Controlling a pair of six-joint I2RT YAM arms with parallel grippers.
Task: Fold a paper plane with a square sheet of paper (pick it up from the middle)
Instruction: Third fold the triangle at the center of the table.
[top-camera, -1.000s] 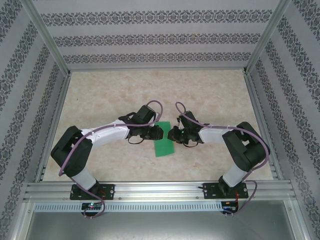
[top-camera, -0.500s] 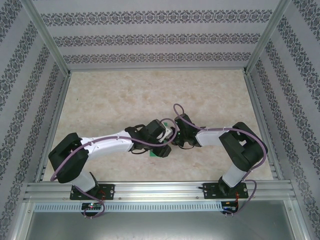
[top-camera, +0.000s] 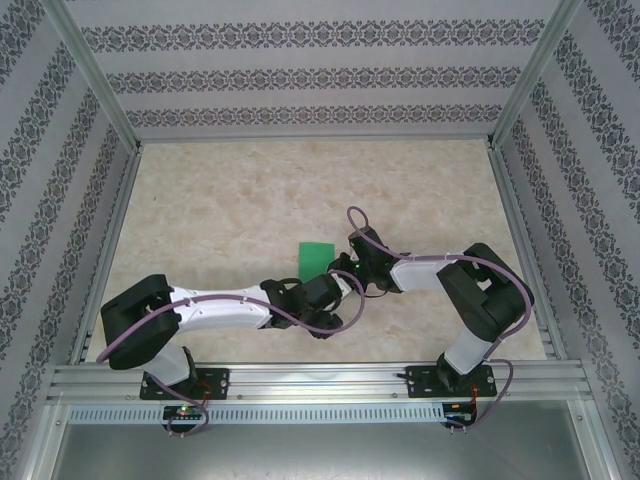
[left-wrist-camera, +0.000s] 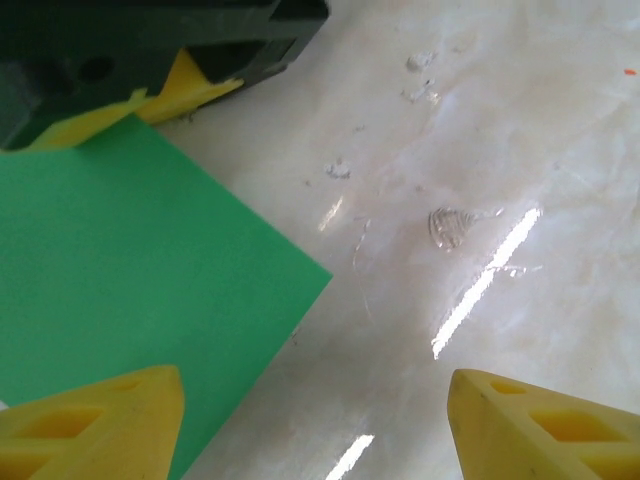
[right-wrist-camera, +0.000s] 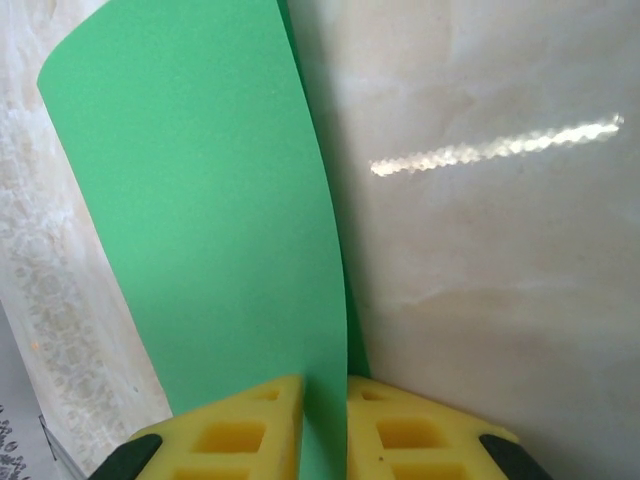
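The square sheet of paper (top-camera: 315, 257) is bright green and sits at mid-table. My right gripper (top-camera: 337, 268) is shut on one edge of it. In the right wrist view the sheet (right-wrist-camera: 200, 200) curves up and away from between the yellow fingers of the right gripper (right-wrist-camera: 325, 400). My left gripper (top-camera: 330, 292) hovers just on the near side of the sheet, over bare table. In the left wrist view the left gripper (left-wrist-camera: 320, 430) stands wide open with nothing between its fingers. The sheet (left-wrist-camera: 120, 270) lies to its left, with the right gripper's fingertip (left-wrist-camera: 190, 85) on the far corner.
The table (top-camera: 230, 200) is pale marbled beige, with small scuffs (left-wrist-camera: 445, 225) ahead of the left gripper. Aluminium rails (top-camera: 300, 378) run along the near edge and both sides. Patterned walls close in the back and sides. Free room lies toward the back.
My left gripper has opened and swung down toward the near edge, off the sheet. The sheet has stayed in about the same place in the right gripper's hold.
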